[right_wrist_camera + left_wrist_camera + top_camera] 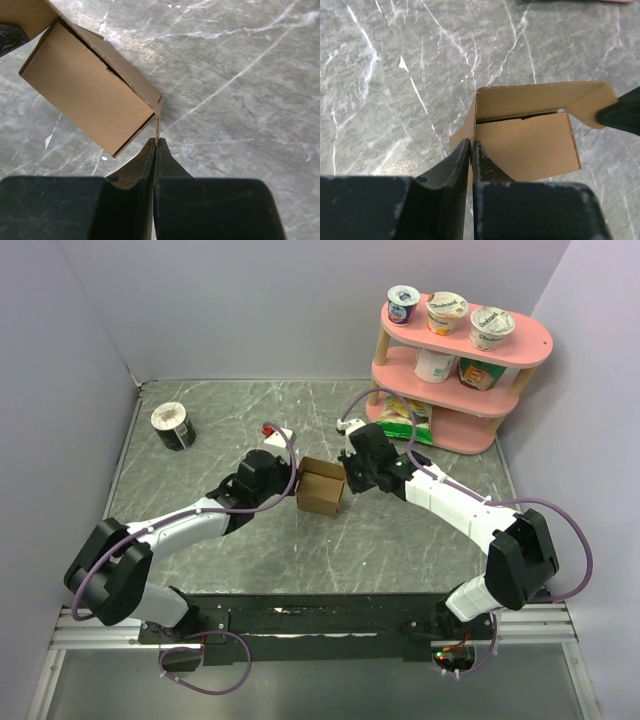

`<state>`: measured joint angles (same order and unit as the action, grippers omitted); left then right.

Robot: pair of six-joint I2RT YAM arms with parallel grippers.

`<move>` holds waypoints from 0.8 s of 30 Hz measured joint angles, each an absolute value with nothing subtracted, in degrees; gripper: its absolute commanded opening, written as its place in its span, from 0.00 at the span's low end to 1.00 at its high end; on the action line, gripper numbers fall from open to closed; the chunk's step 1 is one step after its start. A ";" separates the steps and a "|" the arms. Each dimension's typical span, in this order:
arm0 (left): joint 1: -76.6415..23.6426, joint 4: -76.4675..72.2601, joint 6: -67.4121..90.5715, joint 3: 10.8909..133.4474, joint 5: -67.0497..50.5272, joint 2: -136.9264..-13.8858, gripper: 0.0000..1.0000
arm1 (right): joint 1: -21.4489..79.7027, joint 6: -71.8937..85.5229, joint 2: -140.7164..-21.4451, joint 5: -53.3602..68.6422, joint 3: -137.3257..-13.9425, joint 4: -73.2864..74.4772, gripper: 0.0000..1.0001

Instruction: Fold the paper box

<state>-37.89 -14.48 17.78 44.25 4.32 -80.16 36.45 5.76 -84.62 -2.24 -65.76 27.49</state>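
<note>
Top external view places the paper box [322, 487] directly between the left gripper [293, 480] and the right gripper [348, 474], each touching one end of it, over the table [400, 550]. Whether it rests on the surface or hangs just clear cannot be told. Left wrist view: the left jaws are pinched shut on a thin cardboard flap at the box's corner, with the body just ahead and to the right of the fingertips. Right wrist view: the right jaws are likewise clamped on a thin flap edge, with the body ahead and to the left. Assessment: the cardboard is raised into a cuboid with its walls standing. One long panel stands apart from the body with a dark gap showing, and the end flaps look untucked, so closure remains outstanding.
</note>
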 measured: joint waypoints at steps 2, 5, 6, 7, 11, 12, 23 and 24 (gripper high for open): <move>-38.26 -14.28 17.87 44.31 5.04 -80.84 0.10 | 36.47 6.20 -84.62 -2.68 -66.13 28.25 0.00; -38.98 -14.28 17.89 44.31 6.39 -81.17 0.09 | 36.51 7.14 -84.79 -3.05 -66.92 29.41 0.00; -39.16 -14.28 17.89 44.31 6.68 -81.17 0.09 | 36.51 7.62 -84.90 -3.05 -67.24 29.80 0.00; -39.29 -14.28 17.93 44.29 6.92 -81.17 0.08 | 36.51 8.01 -85.06 -3.03 -67.61 30.17 0.00; -39.42 -14.26 18.92 44.29 7.38 -81.17 0.08 | 36.51 9.17 -85.97 -3.14 -68.62 30.65 0.00; -39.42 -14.24 19.27 44.29 7.40 -81.17 0.07 | 36.51 9.43 -86.26 -3.25 -68.77 30.70 0.00; -39.40 -8.23 23.83 49.25 8.03 -83.13 0.05 | 36.51 10.28 -87.53 -4.99 -69.45 30.37 0.00; -39.38 -8.21 24.25 49.28 8.05 -83.20 0.04 | 36.51 10.33 -87.53 -5.02 -69.45 30.35 0.00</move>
